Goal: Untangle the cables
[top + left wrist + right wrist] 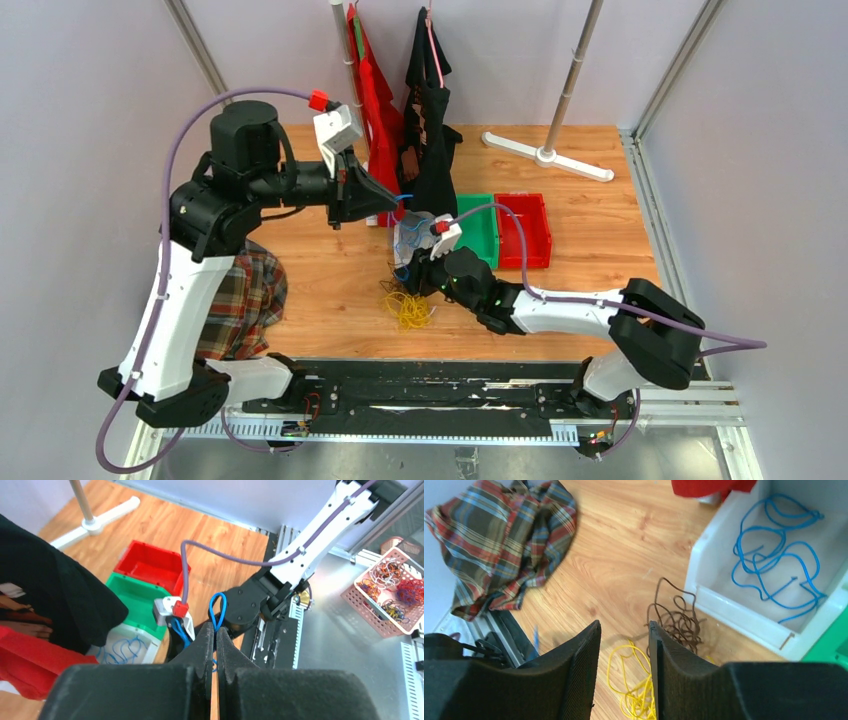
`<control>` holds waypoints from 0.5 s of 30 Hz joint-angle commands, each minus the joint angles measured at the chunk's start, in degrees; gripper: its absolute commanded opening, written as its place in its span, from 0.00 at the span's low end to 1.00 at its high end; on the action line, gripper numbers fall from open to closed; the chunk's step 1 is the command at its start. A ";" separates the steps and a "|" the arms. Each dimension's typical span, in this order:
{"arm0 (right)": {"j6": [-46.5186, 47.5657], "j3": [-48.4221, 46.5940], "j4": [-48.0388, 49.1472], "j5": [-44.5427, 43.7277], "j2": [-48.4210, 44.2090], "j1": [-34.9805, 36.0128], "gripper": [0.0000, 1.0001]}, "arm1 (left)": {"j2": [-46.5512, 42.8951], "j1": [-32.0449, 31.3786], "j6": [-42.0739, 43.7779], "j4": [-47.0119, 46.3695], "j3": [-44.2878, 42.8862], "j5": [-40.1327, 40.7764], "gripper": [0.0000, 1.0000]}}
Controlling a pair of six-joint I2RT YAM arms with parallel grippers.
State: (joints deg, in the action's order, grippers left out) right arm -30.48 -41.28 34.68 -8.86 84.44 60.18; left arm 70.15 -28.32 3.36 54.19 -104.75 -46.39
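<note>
The wooden surface (590,230) spanned mid-frame, with a plaid cloth (504,540) at upper left of the right wrist view. A white bin (744,622) at upper right held blue cables (774,565). The right pincer (624,630) gaped above the brown cable (681,625) and yellow cable (631,695) — the left pincer (216,632) was clamped on a blue loop (218,610), frame centre.
</note>
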 commanded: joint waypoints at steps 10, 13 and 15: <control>-2.70 6.97 -0.83 2.13 1.61 -0.51 0.37 | 3.24 -0.08 -2.20 -0.93 -15.41 1.58 0.00; -3.09 8.02 -1.11 2.55 2.30 -0.51 0.35 | 4.03 -0.11 -2.53 -1.27 -19.14 2.10 0.00; -3.12 8.56 -1.10 2.90 2.79 -0.51 0.32 | 4.48 -0.08 -2.65 -1.81 -21.55 2.62 0.00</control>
State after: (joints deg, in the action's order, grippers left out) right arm -32.38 -34.11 34.30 -6.83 85.93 60.18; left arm 74.06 -28.32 2.11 54.06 -121.60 -44.77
